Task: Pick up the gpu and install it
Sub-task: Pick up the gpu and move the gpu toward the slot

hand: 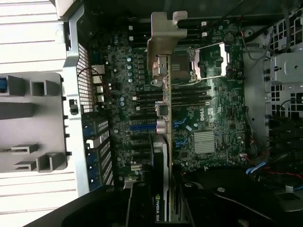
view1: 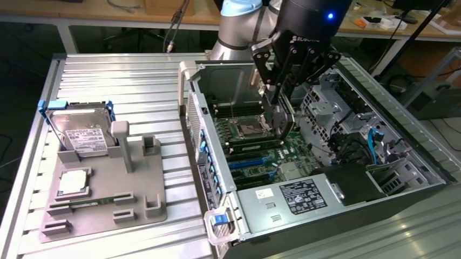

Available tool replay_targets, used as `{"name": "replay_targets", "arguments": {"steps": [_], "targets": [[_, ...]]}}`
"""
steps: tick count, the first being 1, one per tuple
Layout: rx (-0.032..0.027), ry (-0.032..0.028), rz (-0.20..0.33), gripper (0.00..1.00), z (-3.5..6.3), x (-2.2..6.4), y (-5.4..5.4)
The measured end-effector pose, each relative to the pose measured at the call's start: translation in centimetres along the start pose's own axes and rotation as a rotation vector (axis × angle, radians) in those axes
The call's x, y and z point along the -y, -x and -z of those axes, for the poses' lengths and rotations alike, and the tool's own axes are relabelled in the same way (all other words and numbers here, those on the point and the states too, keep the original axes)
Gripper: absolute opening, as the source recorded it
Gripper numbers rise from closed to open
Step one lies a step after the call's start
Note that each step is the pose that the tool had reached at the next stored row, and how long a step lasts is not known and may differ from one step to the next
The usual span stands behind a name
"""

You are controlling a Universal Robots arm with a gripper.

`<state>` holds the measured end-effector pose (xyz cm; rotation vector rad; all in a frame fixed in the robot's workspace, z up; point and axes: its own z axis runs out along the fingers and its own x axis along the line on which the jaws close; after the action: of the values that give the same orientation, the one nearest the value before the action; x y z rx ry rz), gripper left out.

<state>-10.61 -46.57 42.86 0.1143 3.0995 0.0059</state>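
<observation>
While I watch the exterior view, my gripper point(view1: 282, 90) is closed partway, clamped on the gpu point(hand: 164, 125), which hangs edge-on inside the open computer case point(view1: 288, 226), over the motherboard point(view1: 268, 157), at two o'clock from the processor socket point(view1: 249, 128).

We see a hard drive point(view1: 83, 135) standing at a corner of the grey fixture point(view1: 108, 199) on the ribbed table point(view1: 115, 75), a processor chip point(view1: 73, 182) lying flat just beside it, and an open computer case point(view1: 403, 135) alongside the fixture with its motherboard point(view1: 252, 156) exposed.
</observation>
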Motion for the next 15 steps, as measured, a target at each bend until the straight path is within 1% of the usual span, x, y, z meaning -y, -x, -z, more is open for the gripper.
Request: {"name": "replay_targets", "arguments": {"steps": [5, 15], "targets": [[0.0000, -0.0001, 0.000, 0.27, -0.04, -0.07, 0.9], [0.0000, 0.0000, 0.000, 0.27, -0.09, -0.17, 2.3]]}}
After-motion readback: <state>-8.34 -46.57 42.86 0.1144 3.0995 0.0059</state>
